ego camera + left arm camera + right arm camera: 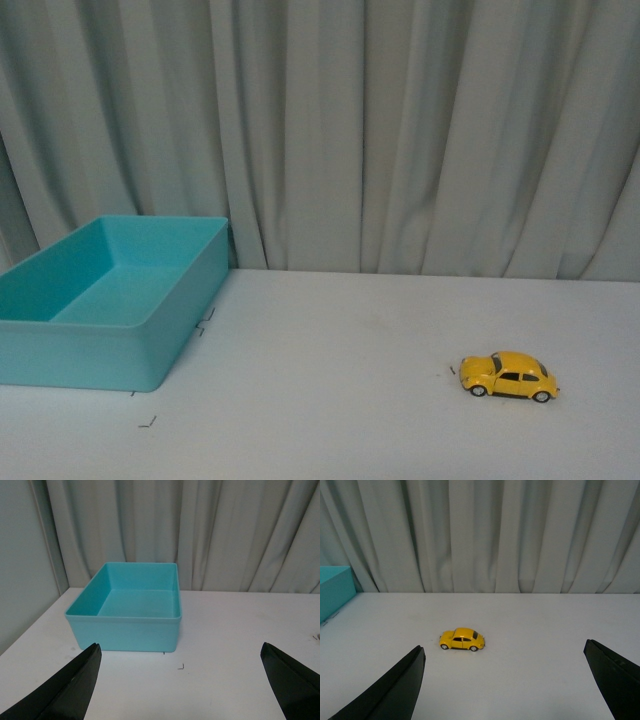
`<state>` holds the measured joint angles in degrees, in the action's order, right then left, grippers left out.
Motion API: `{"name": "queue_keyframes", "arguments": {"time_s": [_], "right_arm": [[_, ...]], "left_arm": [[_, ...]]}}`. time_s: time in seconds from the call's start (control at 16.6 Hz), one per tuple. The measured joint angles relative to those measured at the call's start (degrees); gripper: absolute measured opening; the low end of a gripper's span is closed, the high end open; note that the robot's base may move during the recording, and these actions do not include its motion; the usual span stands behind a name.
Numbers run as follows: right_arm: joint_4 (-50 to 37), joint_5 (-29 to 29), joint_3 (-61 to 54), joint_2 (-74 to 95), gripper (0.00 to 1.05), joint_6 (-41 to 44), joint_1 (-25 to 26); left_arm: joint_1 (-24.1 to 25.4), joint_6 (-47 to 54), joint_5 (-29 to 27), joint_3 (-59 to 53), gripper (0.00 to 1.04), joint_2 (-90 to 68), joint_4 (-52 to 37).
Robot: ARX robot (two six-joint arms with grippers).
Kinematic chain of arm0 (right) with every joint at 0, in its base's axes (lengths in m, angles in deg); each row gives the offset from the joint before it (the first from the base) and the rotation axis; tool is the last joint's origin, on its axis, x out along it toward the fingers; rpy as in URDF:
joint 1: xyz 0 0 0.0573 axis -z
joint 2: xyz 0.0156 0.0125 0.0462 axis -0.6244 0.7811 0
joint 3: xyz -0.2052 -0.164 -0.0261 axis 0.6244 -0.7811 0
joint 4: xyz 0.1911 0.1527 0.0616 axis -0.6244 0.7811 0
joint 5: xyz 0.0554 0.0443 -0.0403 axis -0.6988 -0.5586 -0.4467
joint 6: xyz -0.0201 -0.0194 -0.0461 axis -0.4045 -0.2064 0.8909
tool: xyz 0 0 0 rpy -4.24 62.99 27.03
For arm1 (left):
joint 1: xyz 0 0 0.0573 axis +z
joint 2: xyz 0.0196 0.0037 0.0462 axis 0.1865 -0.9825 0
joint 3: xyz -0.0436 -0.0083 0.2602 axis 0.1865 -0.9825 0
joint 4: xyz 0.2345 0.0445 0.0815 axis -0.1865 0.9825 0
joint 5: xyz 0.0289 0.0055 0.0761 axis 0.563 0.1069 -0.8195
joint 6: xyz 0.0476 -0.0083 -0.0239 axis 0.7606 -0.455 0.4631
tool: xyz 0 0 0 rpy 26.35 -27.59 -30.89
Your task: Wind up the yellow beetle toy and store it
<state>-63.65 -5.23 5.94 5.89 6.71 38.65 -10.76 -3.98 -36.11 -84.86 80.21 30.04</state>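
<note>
left fingers (70, 692): wide, empty
right fingers (395, 692): wide, empty
beetle (508, 376): on wheels, bench (350, 340), far from bin (100, 355)
risk: nudged, likely rolls away; glossy body may slip

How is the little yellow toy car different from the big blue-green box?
The glossy yellow beetle toy car is small; the open teal plastic box is far bigger. The car is rounded with black wheels; the box is rectangular with flat walls. The car sits to the robot's right, the box to its left. Both rest on the white table.
</note>
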Motion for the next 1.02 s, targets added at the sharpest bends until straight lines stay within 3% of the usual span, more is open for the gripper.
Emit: {"name": "queue_keyframes", "arguments": {"time_s": [1.02], "right_arm": [[-0.02,0.02,0.00,0.00,0.98,0.02,0.00]], "left_arm": [[0.00,0.02,0.00,0.00,0.98,0.00,0.00]]}}
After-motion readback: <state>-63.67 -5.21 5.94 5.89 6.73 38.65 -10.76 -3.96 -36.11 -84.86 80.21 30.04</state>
